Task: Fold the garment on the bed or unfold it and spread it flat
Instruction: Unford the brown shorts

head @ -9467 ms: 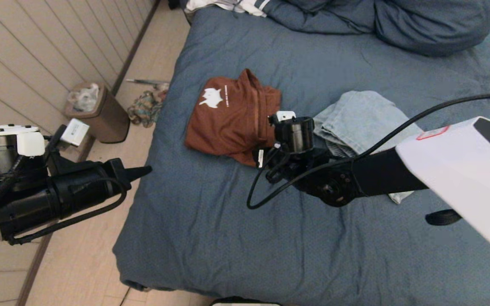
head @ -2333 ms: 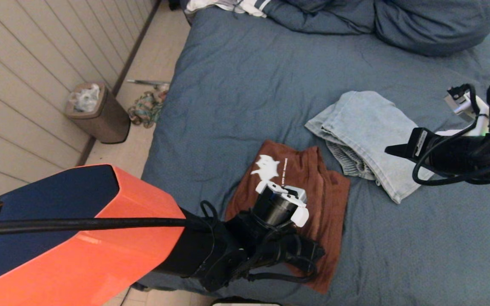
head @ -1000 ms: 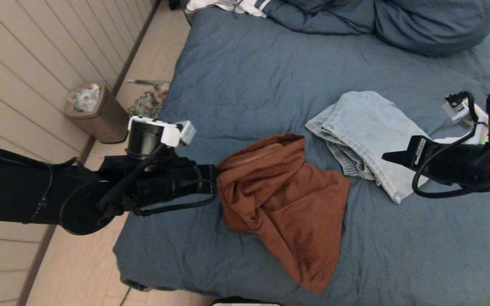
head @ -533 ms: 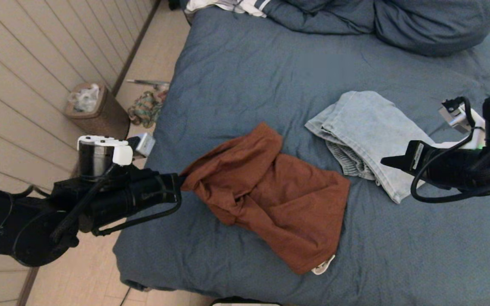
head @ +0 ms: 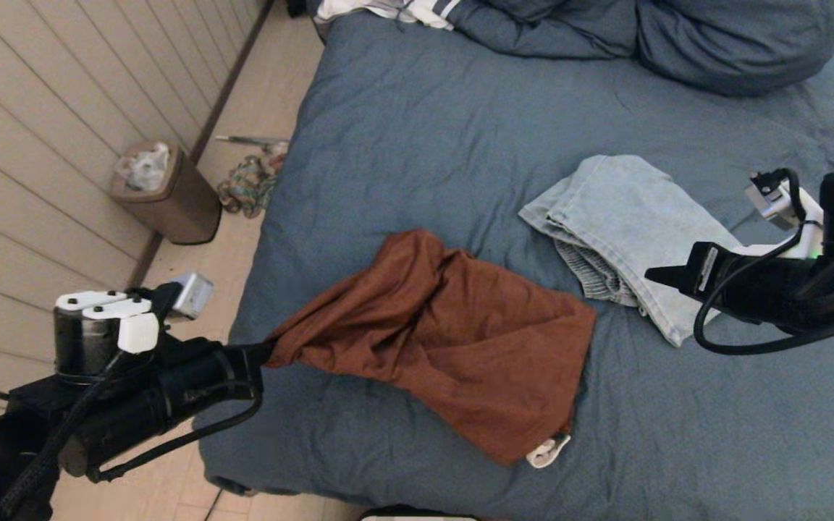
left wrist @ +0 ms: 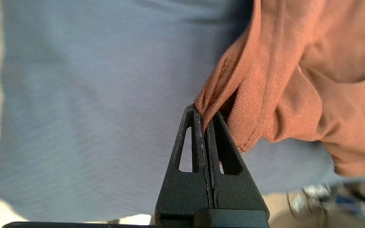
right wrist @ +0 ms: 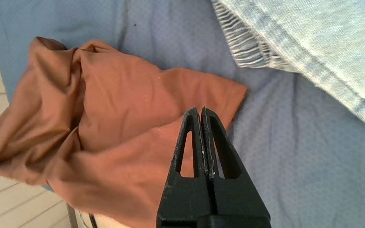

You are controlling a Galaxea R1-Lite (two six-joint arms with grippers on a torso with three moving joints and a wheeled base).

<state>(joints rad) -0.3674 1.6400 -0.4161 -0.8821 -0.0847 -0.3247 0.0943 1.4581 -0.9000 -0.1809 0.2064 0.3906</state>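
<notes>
bed [head: 417, 130]: cut off at right edge | left tool [head: 266, 350]: tips buried in cloth

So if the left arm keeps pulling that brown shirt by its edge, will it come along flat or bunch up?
Probably bunches: the brown shirt drapes in soft folds from the left gripper, whose jaws pinch only one hem. It looks light and floppy, so its far end may drag across the bed.

Bed [head: 417, 130]: wide, wrinkled slate-blue sheet. Rust-brown garment [head: 460, 340] lying crumpled near front edge, one corner drawn toward left edge. Folded light-blue jeans [head: 620, 224] just beside it, toward right. Matching blue bedding [head: 677, 36] heaped at far end.
</notes>
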